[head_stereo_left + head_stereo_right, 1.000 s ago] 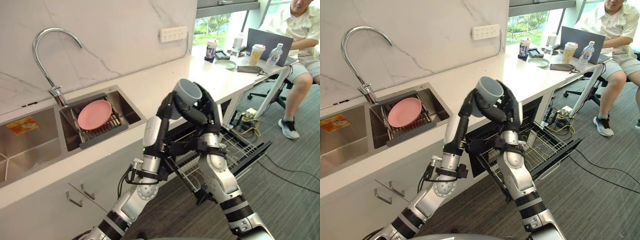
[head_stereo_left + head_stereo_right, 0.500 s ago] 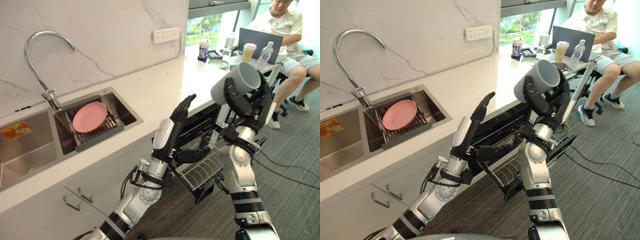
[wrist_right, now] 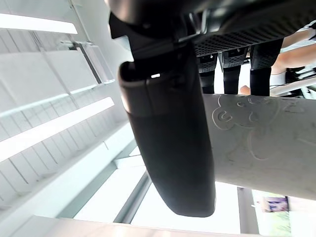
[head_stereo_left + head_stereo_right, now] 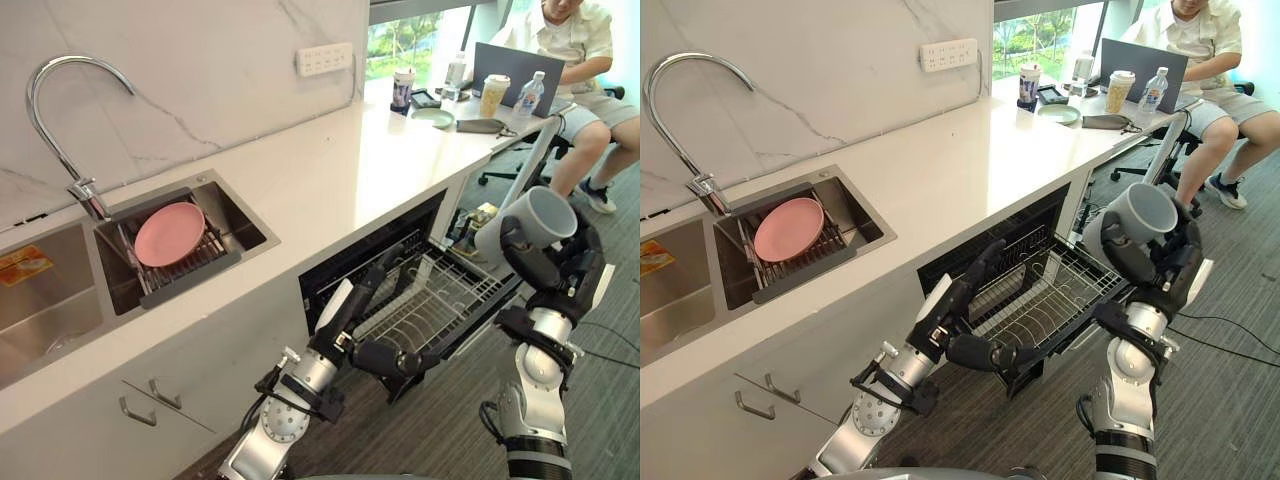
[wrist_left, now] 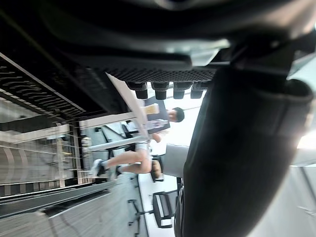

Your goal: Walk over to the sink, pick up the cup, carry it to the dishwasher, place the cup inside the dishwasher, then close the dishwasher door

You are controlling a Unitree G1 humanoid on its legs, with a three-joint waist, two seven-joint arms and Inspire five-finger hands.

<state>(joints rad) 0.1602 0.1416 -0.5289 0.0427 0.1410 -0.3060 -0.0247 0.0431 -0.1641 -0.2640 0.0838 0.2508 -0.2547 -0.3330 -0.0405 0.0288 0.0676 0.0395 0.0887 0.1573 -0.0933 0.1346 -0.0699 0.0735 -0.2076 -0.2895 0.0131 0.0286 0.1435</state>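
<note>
My right hand (image 4: 560, 262) is shut on the grey cup (image 4: 524, 222), held tilted in the air to the right of the open dishwasher, mouth facing up and to the right. In the right wrist view the pale cup (image 3: 256, 143) lies between the thumb and the fingers (image 3: 231, 64). The dishwasher's wire rack (image 4: 430, 300) is pulled out over the lowered door (image 4: 1090, 335). My left hand (image 4: 375, 285) is open, fingers straight, just above the rack's near-left corner.
The sink (image 4: 250, 225) at the left holds a pink plate (image 4: 168, 232) on a drying rack, under a curved tap (image 4: 60, 100). A person (image 4: 575, 60) sits at the counter's far end with a laptop (image 4: 510, 70), cups and a bottle. An office chair stands there.
My right hand carried the cup down and to the right, past the rack. The left hand sank a little toward the rack. The camera turned right.
</note>
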